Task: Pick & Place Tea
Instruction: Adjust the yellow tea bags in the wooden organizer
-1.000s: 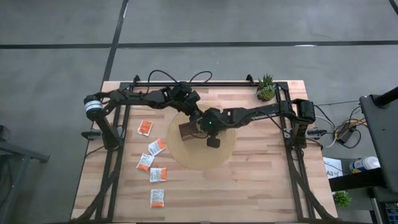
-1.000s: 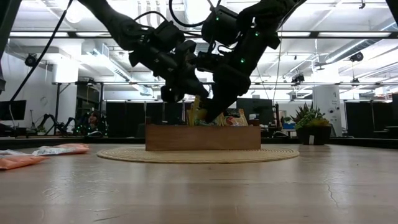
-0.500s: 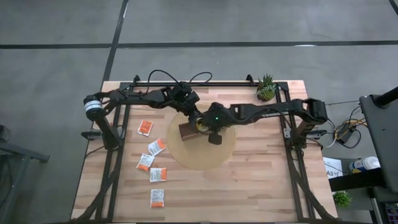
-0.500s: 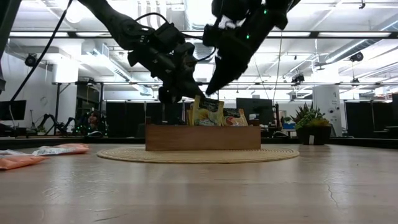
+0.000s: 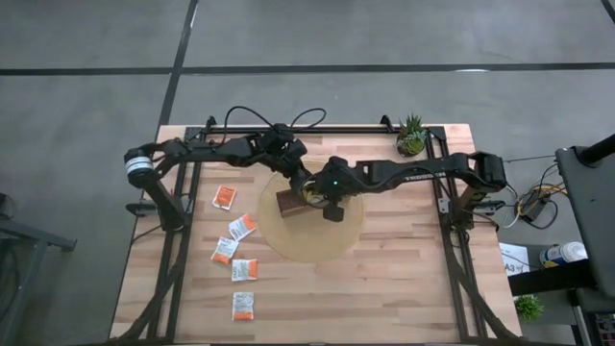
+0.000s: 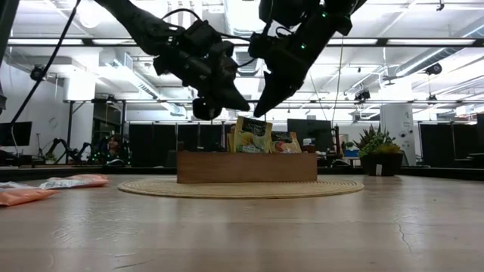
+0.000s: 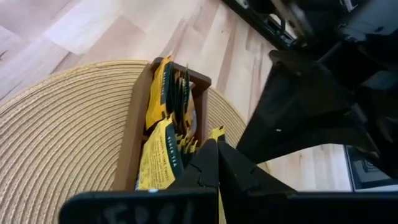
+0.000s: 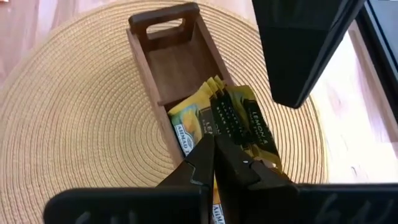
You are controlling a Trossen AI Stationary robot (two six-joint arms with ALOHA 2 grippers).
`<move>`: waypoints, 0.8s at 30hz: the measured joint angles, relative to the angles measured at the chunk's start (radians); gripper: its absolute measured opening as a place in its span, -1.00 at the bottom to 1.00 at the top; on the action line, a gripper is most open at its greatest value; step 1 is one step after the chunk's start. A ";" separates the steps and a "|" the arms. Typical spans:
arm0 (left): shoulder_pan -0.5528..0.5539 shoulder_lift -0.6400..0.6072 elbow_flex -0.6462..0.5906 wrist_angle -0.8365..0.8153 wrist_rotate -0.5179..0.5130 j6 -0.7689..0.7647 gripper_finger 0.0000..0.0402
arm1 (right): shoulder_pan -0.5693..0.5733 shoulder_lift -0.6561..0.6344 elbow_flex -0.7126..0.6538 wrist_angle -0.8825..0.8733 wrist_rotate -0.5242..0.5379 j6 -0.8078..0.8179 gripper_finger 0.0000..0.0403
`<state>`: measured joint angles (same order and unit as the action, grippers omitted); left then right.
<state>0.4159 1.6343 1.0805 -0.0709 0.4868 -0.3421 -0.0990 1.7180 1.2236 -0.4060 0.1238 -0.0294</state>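
Fingers of both grippers, left (image 6: 243, 104) and right (image 6: 259, 112), are clenched empty above the tea sachets (image 6: 252, 136) in the tray (image 6: 246, 168).

You are working in a robotics lab or industrial test hall. The pale butcher-block wooden table (image 5: 384, 279) stands on a grey concrete floor marked with dark lines (image 5: 288, 69). Beyond it you see bright strip ceiling lights (image 6: 423, 41), exposed white ducting (image 6: 125, 72), dark monitors (image 6: 15, 134) and further equipment rigs (image 6: 72, 147).
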 joint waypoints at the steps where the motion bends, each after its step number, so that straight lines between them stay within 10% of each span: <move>1: 0.000 -0.002 0.000 0.000 0.001 -0.001 -1.00 | 0.000 0.000 0.000 -0.001 0.000 -0.002 -0.96; 24: -0.052 -0.021 0.006 -0.044 0.013 -0.021 -1.00 | 0.000 -0.045 0.000 -0.012 0.019 0.030 -0.96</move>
<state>0.3637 1.6131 1.0861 -0.1152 0.5003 -0.3629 -0.0986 1.6729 1.2235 -0.4181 0.1430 0.0008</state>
